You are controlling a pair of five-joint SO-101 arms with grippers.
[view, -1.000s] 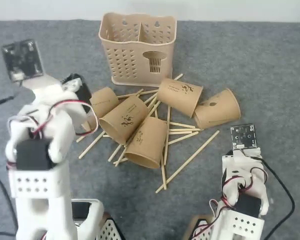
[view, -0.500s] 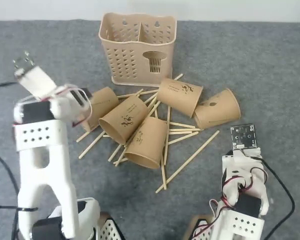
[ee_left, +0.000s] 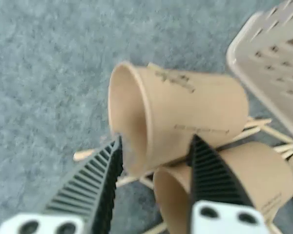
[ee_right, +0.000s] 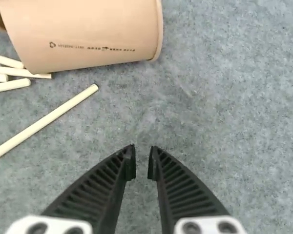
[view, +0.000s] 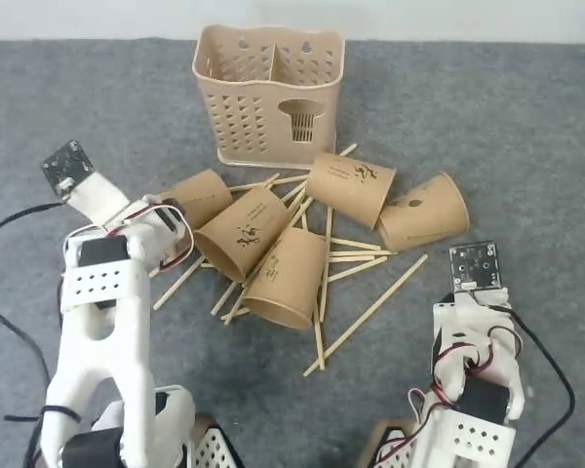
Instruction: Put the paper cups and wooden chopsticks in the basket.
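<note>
High view: fixed, off the arms, set above their bases. It looks down and forward over the grey surface (view: 526, 117). The basket (view: 270, 93) is at the far side and both arms at the near edge. This is the widest view and takes in the whole pile.

Left wrist view: rides the left arm and looks out along the left hand (ee_left: 156, 144). It is very near the leftmost cup (ee_left: 180, 122), facing its open mouth, with a basket corner behind. The high view shows the same cup and basket.

Right wrist view: looks steeply down past the right hand (ee_right: 141, 148), close to the surface. It shares the rightmost cup (ee_right: 83, 31) and a chopstick (ee_right: 44, 122) with the high view.
</note>
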